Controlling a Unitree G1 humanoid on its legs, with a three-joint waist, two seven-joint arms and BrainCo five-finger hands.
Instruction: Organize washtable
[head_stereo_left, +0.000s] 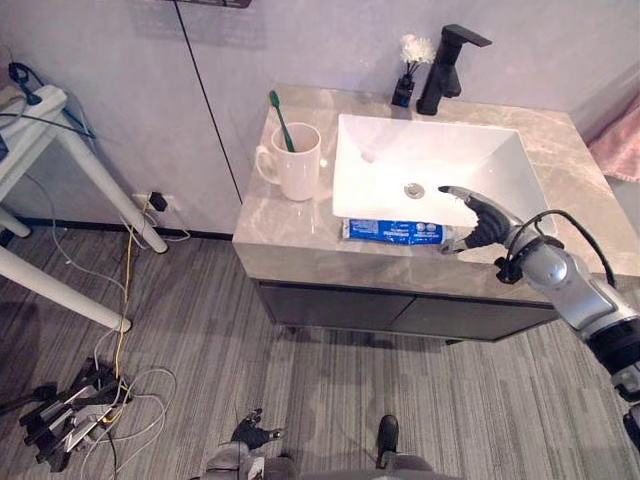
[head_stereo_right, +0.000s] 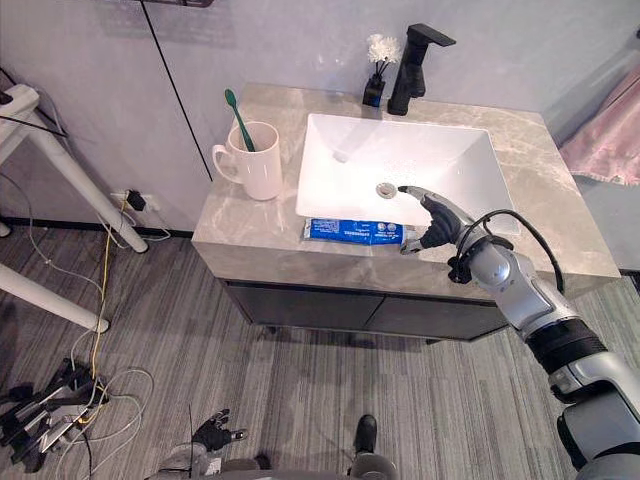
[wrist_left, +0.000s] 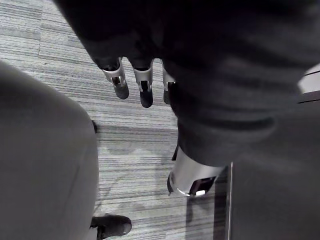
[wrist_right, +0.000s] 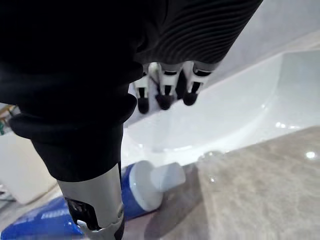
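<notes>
Tube (head_stereo_left: 392, 231) of toothpaste lies flat on the counter (head_stereo_left: 290, 235) along the sink's (head_stereo_left: 430, 140) front rim. Its cap end points toward the right hand (head_stereo_left: 482, 220), which hovers just beside it, fingers stretched out and holding nothing. The toothbrush (head_stereo_left: 280, 118) already stands in the mug (head_stereo_left: 297, 165), so I judge the tube is what remains (likely bound for the mug). Right eye view: a tap (head_stereo_right: 410, 65) and flower bottle (head_stereo_right: 375, 90) stand at the back, well clear. Left wrist view: the left hand (wrist_left: 142, 85) hangs over the floor, fingers loose, empty. Right wrist view: the cap (wrist_right: 167, 176) lies under the fingers, close by the thumb (wrist_right: 95, 210); nothing blocks a grasp.
</notes>
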